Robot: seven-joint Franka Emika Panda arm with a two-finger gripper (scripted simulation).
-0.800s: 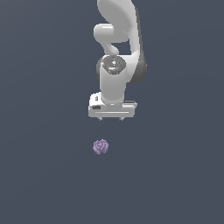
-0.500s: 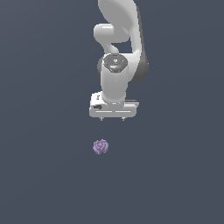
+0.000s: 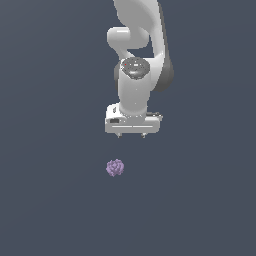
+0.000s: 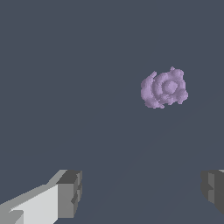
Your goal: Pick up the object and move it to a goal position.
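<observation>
The object [image 3: 115,168] is a small pale-purple lumpy ball lying on the dark grey floor. My white gripper [image 3: 131,135] hangs above the floor, farther back than the ball and a little toward the exterior view's right, not touching it. In the wrist view the ball [image 4: 164,88] lies ahead of the fingers [image 4: 70,192], outside the gap. The jaws stand wide apart with nothing between them; the gripper [image 4: 142,192] is open.
Plain dark grey floor [image 3: 55,200] spreads all around. The white arm [image 3: 137,45] rises behind the gripper.
The gripper has dropped slightly and edged toward the exterior view's right; the ball has stayed where it was.
</observation>
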